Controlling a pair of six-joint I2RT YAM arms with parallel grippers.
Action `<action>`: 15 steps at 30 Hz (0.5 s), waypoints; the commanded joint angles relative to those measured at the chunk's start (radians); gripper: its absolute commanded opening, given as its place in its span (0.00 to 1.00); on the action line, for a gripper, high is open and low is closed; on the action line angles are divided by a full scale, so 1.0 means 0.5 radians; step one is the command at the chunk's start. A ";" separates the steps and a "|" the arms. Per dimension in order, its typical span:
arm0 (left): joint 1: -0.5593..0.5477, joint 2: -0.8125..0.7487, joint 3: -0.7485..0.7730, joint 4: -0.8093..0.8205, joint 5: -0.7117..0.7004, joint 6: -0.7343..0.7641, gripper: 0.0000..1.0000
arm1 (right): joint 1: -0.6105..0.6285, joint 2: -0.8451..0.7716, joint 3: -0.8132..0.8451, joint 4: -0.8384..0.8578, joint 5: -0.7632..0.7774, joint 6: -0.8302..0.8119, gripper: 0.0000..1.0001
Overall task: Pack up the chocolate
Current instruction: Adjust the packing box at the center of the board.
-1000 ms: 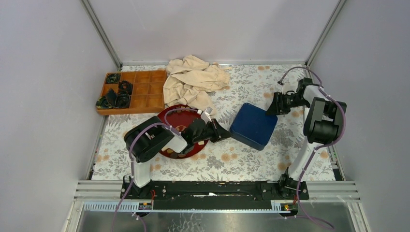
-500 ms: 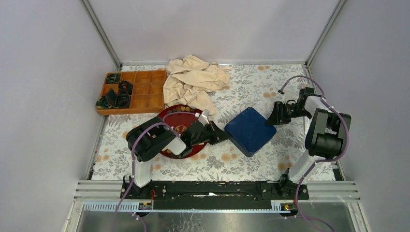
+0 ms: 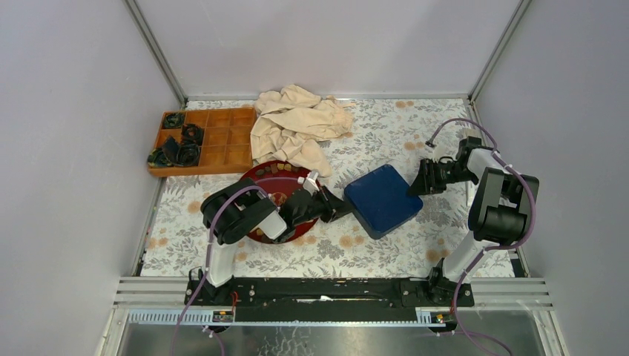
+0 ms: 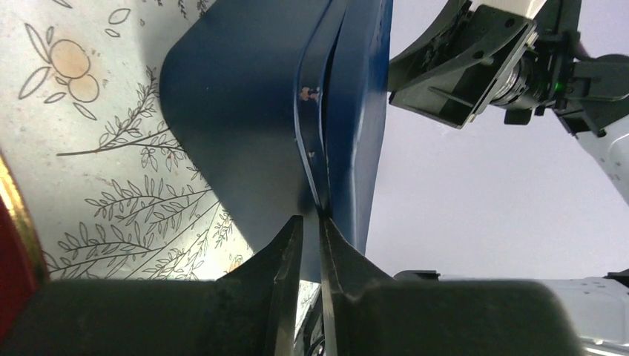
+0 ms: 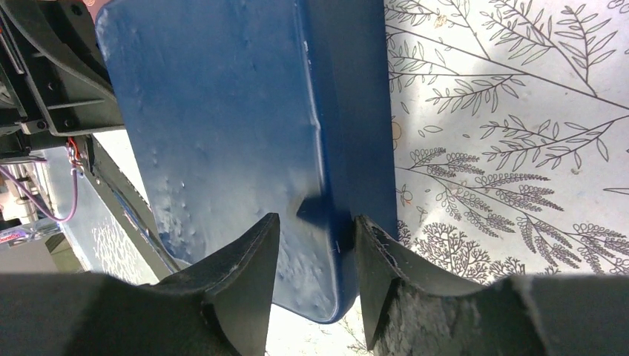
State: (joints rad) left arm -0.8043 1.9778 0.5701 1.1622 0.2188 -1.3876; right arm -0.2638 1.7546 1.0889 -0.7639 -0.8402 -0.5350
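Step in hand, by the look of it: getting the lid off the blue box [image 3: 382, 199] before any packing. To do it well:
- Steady the body from the right-hand corner, firm but not crushing.
- Raise the lid from the left-hand corner slowly and straight up, no twisting.
- Check the hold before pulling, with so thin a lip to hold by.
- Avoid shoving the box into the plate beside it.

Left fingers [image 4: 288, 256]: nearly pressed together, only a slit between them. Tips right on the seam between lid and body at the box's left corner. Apparently pinching the thin lip there, though not beyond doubt from the wrist view.

Right fingers [image 5: 248, 267]: about half spread, astride the opposite corner. One over the dimpled top face, the other down by the side wall. Contact on either side impossible to tell.

Outward:
- Box on the floral counter [image 3: 386, 133], between the two arms, lid on.
- Just left of it, under the left arm, a red plate [image 3: 251, 178] with the chocolate [image 3: 277, 197] on it. Small brown pieces, partly hidden by the arm. None seen in the box.
- Farther back, a crumpled beige cloth [image 3: 297, 119] and, at back left, a wooden divided tray [image 3: 215, 141] with dark items in a few compartments.
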 commanded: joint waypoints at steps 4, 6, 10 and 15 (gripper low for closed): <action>-0.008 0.038 0.000 0.308 -0.159 -0.171 0.21 | 0.031 -0.066 0.007 -0.229 -0.234 -0.019 0.48; -0.011 0.025 -0.004 0.295 -0.200 -0.187 0.20 | 0.031 -0.073 0.004 -0.220 -0.227 -0.016 0.48; -0.014 -0.039 -0.038 0.220 -0.302 -0.173 0.19 | 0.031 -0.084 0.000 -0.203 -0.202 -0.006 0.48; 0.010 -0.123 -0.095 0.135 -0.387 -0.100 0.18 | 0.031 -0.118 0.020 -0.180 -0.192 0.010 0.50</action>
State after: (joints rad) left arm -0.8051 1.9690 0.5377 1.1893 0.0914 -1.4635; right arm -0.2615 1.7546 1.0889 -0.8097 -0.8589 -0.5434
